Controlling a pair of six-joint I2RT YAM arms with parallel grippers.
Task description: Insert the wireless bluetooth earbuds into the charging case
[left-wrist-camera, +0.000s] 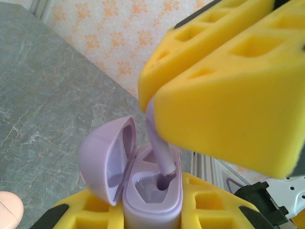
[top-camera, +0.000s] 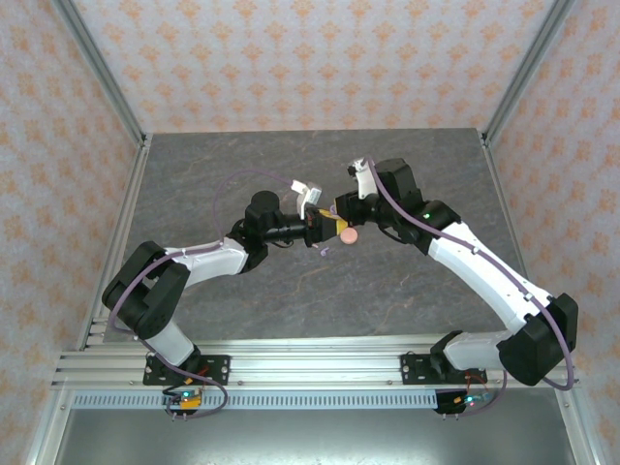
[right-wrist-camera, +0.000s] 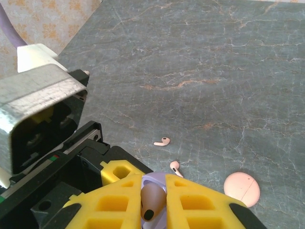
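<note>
Surface [top-camera: 242,155]: grey stone-look, walled left, far and right by patterned panels; rail with the arm bases along the near edge. Both claws meet mid-surface, well apart from every edge. Open room on the far half and on both sides.

Left claw [left-wrist-camera: 152,214]: closed on the lilac case [left-wrist-camera: 102,157], held up off the surface, lid hinged open to the left.
Right claw [right-wrist-camera: 152,202]: pinched on one lilac bud [left-wrist-camera: 162,157], stem pointing down, tip inside a well of the case. Its yellow pads crowd close over the open case.

Loose on the surface, under and just near of the claws: two pink buds [right-wrist-camera: 162,141] [right-wrist-camera: 175,167], near each other but apart. Pink case [right-wrist-camera: 242,187] lies shut just beside them.

Count: cases two (one lilac, one pink). Buds seen three (one lilac, two pink). Whether another bud sits in the case, cannot tell.
</note>
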